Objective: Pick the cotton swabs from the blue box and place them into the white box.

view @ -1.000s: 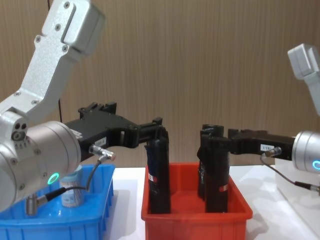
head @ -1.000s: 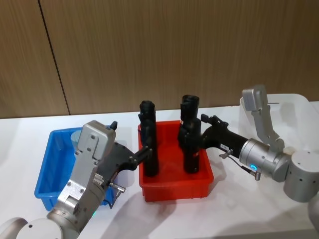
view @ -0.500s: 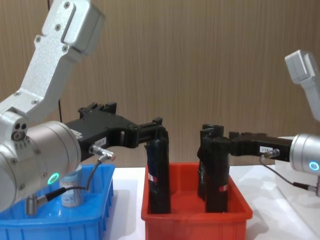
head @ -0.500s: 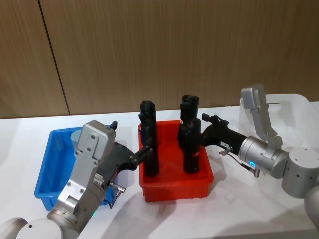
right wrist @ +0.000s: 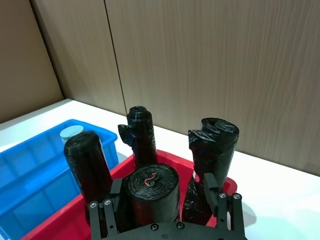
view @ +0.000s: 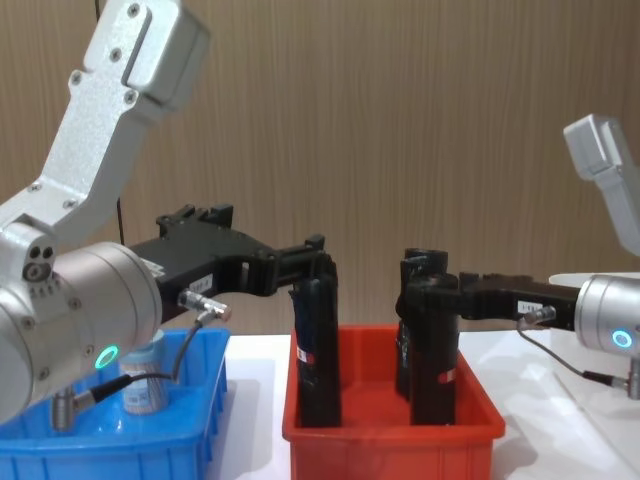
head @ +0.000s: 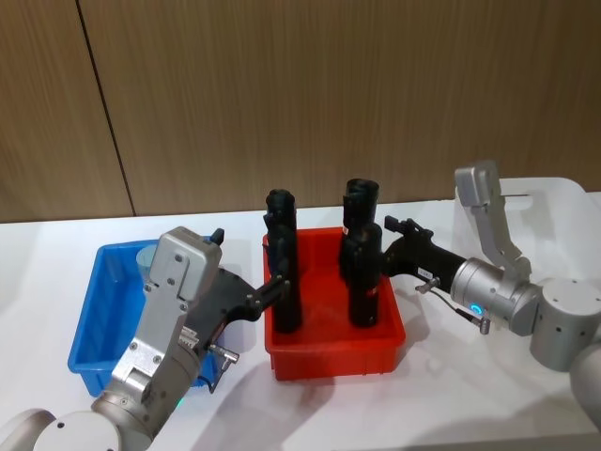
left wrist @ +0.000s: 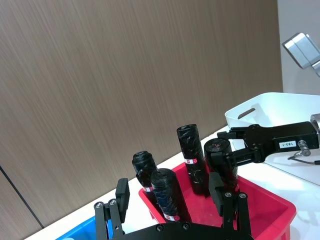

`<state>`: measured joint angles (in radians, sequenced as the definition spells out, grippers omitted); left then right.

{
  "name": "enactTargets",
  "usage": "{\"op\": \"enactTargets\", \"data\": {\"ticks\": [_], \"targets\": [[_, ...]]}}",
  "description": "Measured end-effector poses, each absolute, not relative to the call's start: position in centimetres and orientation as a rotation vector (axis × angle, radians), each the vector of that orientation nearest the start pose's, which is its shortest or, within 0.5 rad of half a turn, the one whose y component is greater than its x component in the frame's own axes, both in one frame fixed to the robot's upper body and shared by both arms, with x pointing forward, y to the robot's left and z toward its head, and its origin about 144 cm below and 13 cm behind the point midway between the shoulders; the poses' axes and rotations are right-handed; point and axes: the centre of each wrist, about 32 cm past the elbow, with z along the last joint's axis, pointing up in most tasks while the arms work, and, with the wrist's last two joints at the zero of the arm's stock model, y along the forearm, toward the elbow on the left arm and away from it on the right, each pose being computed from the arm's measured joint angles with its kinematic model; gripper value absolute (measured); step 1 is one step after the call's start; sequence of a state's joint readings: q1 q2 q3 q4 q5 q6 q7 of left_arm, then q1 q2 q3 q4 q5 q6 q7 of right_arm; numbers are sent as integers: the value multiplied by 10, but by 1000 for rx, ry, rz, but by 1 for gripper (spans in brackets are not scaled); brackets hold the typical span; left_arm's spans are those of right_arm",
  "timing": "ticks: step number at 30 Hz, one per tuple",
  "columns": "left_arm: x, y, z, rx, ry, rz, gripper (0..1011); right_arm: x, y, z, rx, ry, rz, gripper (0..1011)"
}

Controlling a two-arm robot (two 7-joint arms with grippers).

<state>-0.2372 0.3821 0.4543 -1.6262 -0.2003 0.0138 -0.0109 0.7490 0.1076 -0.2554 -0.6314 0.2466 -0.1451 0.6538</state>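
The cotton swabs (view: 143, 388) stand upright in the blue box (head: 94, 319), a pale-lidded jar at the box's far end, long axis vertical. That box sits at about nine o'clock from the red bin (head: 333, 348) in the head view, and the white box (head: 554, 211) lies well apart at about two o'clock, beyond the right arm.

The left hand (head: 274, 287) is the nearer of the two, yet it points the wrong way for the job: it reaches out over the red bin's left rim, its fingers set open on either side of a black cylinder (head: 285, 282), and from the left wrist view they seem not to be clamped on it, though contact is hard to judge there. The jar lies back from this hand at roughly ten o'clock in the head view, behind the forearm and partly hidden by it.

The right hand (head: 380, 252) comes in from three o'clock, its fingers spread around the near-right black cylinder (head: 363, 282) in the red bin; whether they press it I cannot tell for certain. It is much farther from the jar, with the whole red bin between.

My judgement: the coming move turns on the right hand closing on the near-right black cylinder and lifting it.
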Motion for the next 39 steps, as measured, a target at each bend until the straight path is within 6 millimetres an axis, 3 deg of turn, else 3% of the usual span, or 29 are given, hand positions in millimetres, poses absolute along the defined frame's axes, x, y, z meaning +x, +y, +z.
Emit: {"op": "enactTargets", "data": {"ticks": [10,12,17,19,21,32,39], "targets": [[492,198,1204,61,-268,1124,1004,649,-238,1157,-57,60,-855,926],[492,198,1204,61,-268,1124,1004,650,-238,1157,-58,60,-856,825],[492,198,1204,61,-268,1124,1004,652,-237,1155,-64,58,-858,711],[492,198,1204,61,-268,1124,1004,653,-237,1155,-66,57,-859,590],[492,198,1204,61,-268,1124,1004,653,-237,1155,-66,56,-860,556],[492,198,1204,61,-268,1124,1004,651,-236,1163,-41,25,-853,501],[492,198,1204,61,-268,1124,1004,641,-238,1182,6,-17,-852,501]]}}
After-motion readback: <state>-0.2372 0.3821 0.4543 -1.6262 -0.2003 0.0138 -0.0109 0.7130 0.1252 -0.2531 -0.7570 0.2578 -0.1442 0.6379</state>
